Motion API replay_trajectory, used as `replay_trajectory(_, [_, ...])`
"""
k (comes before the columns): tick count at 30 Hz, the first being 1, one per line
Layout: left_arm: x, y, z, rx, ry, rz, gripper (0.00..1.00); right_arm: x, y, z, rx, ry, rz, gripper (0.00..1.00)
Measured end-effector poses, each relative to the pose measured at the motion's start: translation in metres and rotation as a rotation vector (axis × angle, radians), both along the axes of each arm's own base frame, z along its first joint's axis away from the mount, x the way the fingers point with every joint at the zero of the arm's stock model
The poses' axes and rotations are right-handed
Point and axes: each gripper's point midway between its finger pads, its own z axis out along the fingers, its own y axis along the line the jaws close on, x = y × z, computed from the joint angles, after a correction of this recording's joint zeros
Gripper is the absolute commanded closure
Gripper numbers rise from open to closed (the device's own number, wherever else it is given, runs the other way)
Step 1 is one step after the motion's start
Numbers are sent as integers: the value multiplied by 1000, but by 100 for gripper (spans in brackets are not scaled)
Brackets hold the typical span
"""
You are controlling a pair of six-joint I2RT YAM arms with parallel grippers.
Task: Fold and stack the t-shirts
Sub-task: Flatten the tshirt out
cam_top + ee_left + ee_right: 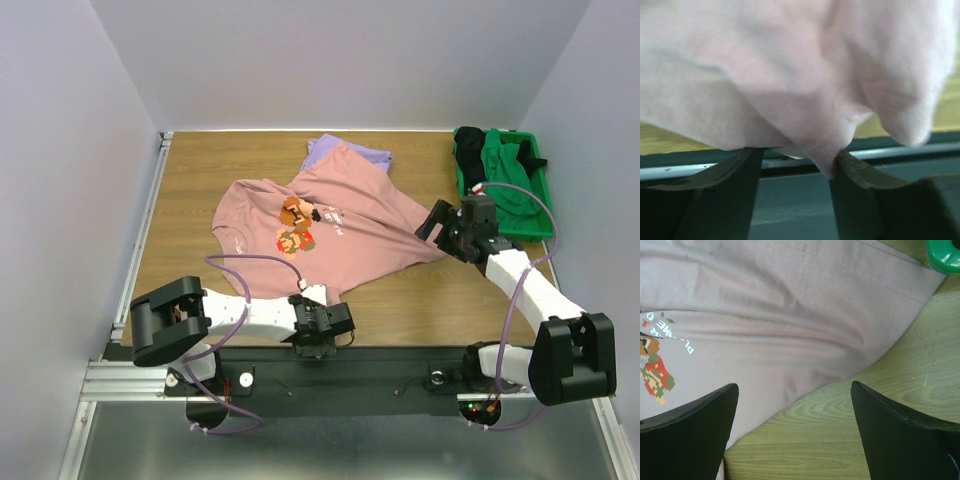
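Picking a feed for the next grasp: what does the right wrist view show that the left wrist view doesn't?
Only right wrist: the cartoon print, a corner of the green bin, and the right gripper, open. Only left wrist: the left gripper at bunched cloth, grip unclear, and the metal rail. Both: the pink t-shirt and the wooden table.

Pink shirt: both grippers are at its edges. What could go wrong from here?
1. The left gripper has its jaws apart with only a small fold of the pink shirt between them; closing may catch too little and slip.
2. The right gripper hangs open over the shirt's edge; it might close on the table instead.
3. The lavender shirt lies partly under the pink one and could get dragged.
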Motion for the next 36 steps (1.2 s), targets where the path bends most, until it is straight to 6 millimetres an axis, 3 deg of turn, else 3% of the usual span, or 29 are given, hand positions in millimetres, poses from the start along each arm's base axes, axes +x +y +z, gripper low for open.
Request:
replay_trajectory(2, [1,6,-1,41,1,33,61,0,0,0,-1,0,-1,0])
replay_trajectory(4, [2,8,0,58,-1,60,64,0,0,0,-1,0,-1,0])
replay_trajectory(5, [3,9,2,64,-4,70,80,0,0,0,-1,0,-1,0])
replay_trajectory(7, [5,13,5,71,-10,95,99,0,-1,0,-2,0,-2,0])
replay_trajectory(12, [14,29,14,88,10,177,100,0,-2,-1,-7,0,-7,0])
replay_trajectory(13, [21,34,16,94,-12,200,100,-1,-3,-1,-10,-2,-11,0])
replay_trajectory(16, [66,64,31,127,-147,355,100,-5,-6,-2,-22,-2,-23,0])
replay_trajectory(19, [99,99,52,149,-258,495,100,-12,-13,0,-41,-3,-49,0])
replay_trajectory(23, [138,138,95,95,-414,655,100,-16,-23,2,-71,0,-101,0])
replay_trajectory(29, [174,202,151,55,-608,856,100,-28,-28,-17,-83,59,-135,1])
replay_trajectory(33, [181,202,166,-5,-664,820,100,-40,-23,-32,-61,112,-118,3])
replay_trajectory(36, [181,197,152,10,-637,774,100,-50,-17,-45,-35,153,-92,5])
